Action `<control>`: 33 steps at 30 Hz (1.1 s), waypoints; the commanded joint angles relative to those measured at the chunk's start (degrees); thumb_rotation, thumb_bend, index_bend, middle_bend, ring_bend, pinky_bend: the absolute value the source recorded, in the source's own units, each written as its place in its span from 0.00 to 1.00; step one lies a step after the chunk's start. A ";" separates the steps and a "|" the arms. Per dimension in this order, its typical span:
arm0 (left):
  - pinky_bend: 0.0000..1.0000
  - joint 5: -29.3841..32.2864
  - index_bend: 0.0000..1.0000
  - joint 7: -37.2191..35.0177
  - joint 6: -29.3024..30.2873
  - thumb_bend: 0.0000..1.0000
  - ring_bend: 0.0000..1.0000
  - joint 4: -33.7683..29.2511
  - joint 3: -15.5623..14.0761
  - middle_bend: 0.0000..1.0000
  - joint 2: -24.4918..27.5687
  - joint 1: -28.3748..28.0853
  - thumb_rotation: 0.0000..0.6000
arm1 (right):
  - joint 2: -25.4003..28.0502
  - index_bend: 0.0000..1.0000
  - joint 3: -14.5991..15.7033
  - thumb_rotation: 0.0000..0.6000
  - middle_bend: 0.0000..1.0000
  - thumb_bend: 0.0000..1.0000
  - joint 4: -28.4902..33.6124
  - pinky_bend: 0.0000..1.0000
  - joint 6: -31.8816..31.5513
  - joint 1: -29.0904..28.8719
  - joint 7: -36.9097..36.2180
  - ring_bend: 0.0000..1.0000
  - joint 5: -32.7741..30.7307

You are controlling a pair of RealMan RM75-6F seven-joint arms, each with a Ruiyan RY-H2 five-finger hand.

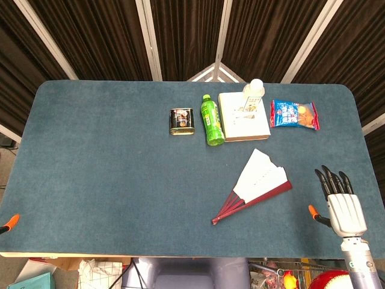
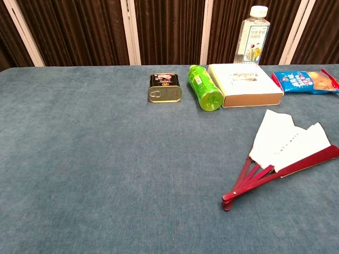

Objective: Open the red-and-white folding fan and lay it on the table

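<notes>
The red-and-white folding fan (image 1: 255,184) lies flat on the blue table, partly spread, its white leaf pointing away from me and its red ribs meeting at a pivot near the front edge. The chest view shows the fan (image 2: 280,151) at the right, untouched. My right hand (image 1: 341,201) hovers over the table's front right corner, to the right of the fan and apart from it, fingers straight and spread, holding nothing. The chest view does not show this hand. Of my left hand only the thumb tip appears, at the left edge of the head view.
Along the back of the table (image 1: 108,156) stand a dark tin can (image 1: 181,121), a green bottle lying on its side (image 1: 211,120), a flat white box (image 1: 243,115), a clear water bottle (image 1: 254,93) and a blue snack packet (image 1: 294,114). The orange tips near the front edge are my thumbs.
</notes>
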State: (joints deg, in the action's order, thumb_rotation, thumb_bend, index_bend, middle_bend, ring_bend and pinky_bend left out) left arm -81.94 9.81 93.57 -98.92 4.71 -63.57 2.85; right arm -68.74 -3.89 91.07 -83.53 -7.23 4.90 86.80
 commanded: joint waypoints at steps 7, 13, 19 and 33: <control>0.00 -0.60 0.10 0.30 1.22 0.19 0.00 -0.37 0.14 0.00 -0.28 0.28 1.00 | -0.37 0.04 -0.10 1.00 0.04 0.29 -0.68 0.07 -0.48 0.11 0.67 0.12 0.09; 0.00 -0.92 0.10 1.02 0.36 0.19 0.00 -0.11 -0.34 0.00 -0.55 -0.03 1.00 | -0.77 0.14 0.13 1.00 0.04 0.29 -1.10 0.07 -0.32 -0.09 -3.12 0.12 0.89; 0.00 -0.05 0.10 -0.50 0.73 0.19 0.00 -0.80 0.14 0.00 0.27 0.32 1.00 | -4.35 0.26 1.03 1.00 0.04 0.29 -4.96 0.07 -0.22 -0.87 -3.56 0.12 3.28; 0.00 0.90 0.09 -0.73 0.44 0.19 0.00 -1.21 0.29 0.00 0.55 0.43 1.00 | -16.95 0.33 2.61 1.00 0.04 0.29 -18.92 0.07 4.43 -4.05 -3.12 0.12 4.80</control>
State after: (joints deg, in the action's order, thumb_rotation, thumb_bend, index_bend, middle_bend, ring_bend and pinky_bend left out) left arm -81.07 9.04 94.00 -100.14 4.99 -63.01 3.27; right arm -82.83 -1.60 75.18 -79.78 -10.34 1.63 91.15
